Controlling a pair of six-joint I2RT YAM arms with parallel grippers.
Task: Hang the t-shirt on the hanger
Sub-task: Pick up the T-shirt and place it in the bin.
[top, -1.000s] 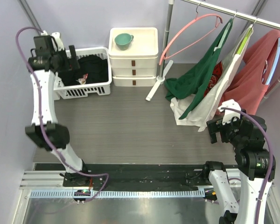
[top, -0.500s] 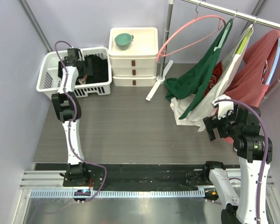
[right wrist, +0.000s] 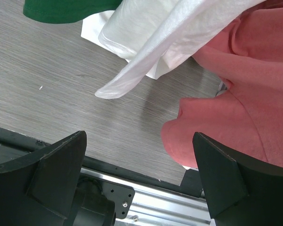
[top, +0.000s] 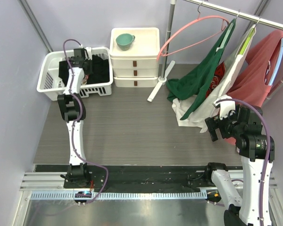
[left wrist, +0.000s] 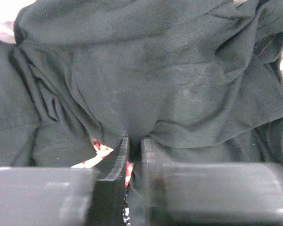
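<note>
The black t-shirt (top: 98, 68) lies crumpled in a white laundry basket (top: 47, 79) at the back left. My left gripper (top: 79, 61) reaches down into the basket. In the left wrist view its jaws (left wrist: 134, 141) stand close together, pinching a fold of the t-shirt (left wrist: 170, 84). The pink hanger (top: 193, 29) hangs empty by its hook from the rail (top: 245, 16) at the back right. My right gripper (top: 216, 128) hovers open at the right over the floor (right wrist: 139, 136), holding nothing, near the hanging garments.
A white drawer unit (top: 134, 66) with a teal cup (top: 125, 41) stands beside the basket. A dark green garment (top: 203, 75), a white one (top: 212, 106) and a salmon-red one (top: 254, 77) hang from the rail. A red-and-white print shows on the t-shirt.
My left arm swung from outside the basket down into it, and its jaws went from wide open to closed on the black fabric. The right gripper shifted slightly.
</note>
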